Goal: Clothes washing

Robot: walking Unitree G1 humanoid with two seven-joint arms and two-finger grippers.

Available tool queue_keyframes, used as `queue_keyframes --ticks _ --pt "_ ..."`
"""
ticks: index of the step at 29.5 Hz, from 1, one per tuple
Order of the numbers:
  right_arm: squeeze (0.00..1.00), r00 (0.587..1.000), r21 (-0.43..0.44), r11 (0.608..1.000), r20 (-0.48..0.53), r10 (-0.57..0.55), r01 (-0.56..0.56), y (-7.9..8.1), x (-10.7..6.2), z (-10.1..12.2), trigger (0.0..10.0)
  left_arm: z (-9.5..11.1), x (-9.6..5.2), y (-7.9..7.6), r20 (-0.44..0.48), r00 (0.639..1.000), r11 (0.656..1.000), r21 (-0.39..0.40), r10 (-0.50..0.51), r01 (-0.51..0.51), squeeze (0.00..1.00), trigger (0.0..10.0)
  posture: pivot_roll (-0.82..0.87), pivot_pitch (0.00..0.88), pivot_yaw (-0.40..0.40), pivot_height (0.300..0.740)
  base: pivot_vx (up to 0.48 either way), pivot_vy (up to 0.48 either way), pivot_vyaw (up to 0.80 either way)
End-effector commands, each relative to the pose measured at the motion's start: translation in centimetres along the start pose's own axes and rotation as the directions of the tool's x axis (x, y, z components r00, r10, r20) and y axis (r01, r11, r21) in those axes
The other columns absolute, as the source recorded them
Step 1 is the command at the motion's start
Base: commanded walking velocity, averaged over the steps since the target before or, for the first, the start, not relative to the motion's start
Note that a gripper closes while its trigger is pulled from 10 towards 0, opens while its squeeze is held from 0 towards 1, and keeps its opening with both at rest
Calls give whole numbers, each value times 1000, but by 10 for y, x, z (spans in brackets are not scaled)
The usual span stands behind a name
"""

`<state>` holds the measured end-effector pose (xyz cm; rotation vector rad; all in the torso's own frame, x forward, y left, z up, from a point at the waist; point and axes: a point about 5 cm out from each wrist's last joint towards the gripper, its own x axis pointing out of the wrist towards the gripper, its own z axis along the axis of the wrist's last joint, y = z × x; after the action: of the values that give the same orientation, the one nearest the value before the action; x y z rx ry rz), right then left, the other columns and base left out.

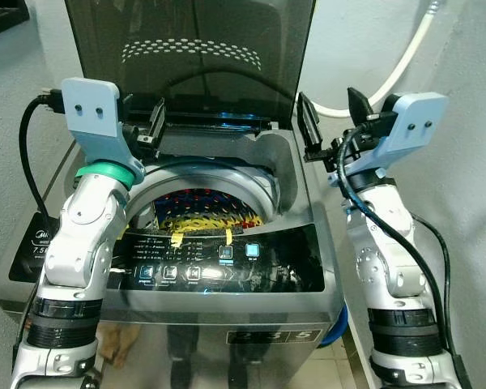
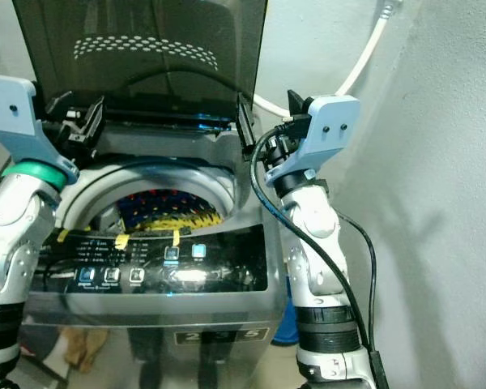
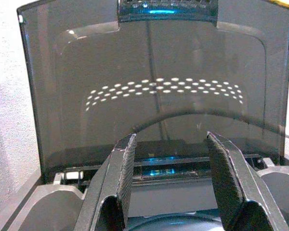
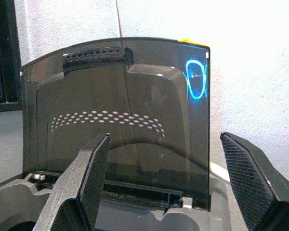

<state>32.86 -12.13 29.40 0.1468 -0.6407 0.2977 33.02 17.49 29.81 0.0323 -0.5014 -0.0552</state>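
A: Where's the washing machine (image 1: 227,267) right now?

B: Directly in front of the robot, a top-loader with its smoked lid (image 1: 198,57) standing upright against the white wall (image 2: 437,121). The drum (image 1: 206,190) is open to view.

A: And the clothes?

B: A tangle of laundry (image 1: 201,212) lies down inside the drum, yellow with red and dark blue patches. Nothing is touching it.

A: What are the arms doing?

B: Both are raised over the back of the machine. The left gripper (image 1: 143,130) hovers above the rear left rim, jaws moderately apart and empty, facing the lid. The right gripper (image 1: 324,123) is beside the rear right corner, jaws spread wide, also holding nothing.

A: Anything on the front?

B: A dark control panel (image 1: 219,255) with lit blue buttons and three yellow tape strips (image 1: 228,236) stuck near its upper edge.

A: Anything else?

B: A white hose (image 1: 405,57) curves along the wall behind the right arm
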Motion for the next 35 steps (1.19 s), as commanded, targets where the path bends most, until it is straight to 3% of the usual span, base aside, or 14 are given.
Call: queue_keyframes --ticks 1,8,31,35 --pt "0 1000 23 1000 -26 -14 15 -2 -2 -5 10000 0 0 3 3 1000 1000 8 21 -21 0 10000 65 0 -26 740 0 0 0" --pt "0 1000 28 1000 -29 -9 10 -2 -3 -6 10000 -3 -1 10 2 999 998 15 53 -53 0 10000 61 0 -16 740 0 0 0" --pt "0 998 -27 1000 -57 7 -9 2 -7 -10 10000 -9 6 5 0 999 999 11 38 -38 0 10000 33 0 4 740 -383 0 0" --pt "0 998 -45 999 -67 19 -22 2 -7 -12 10000 -8 7 5 3 999 999 12 42 -42 0 10000 37 0 2 740 -67 0 0"
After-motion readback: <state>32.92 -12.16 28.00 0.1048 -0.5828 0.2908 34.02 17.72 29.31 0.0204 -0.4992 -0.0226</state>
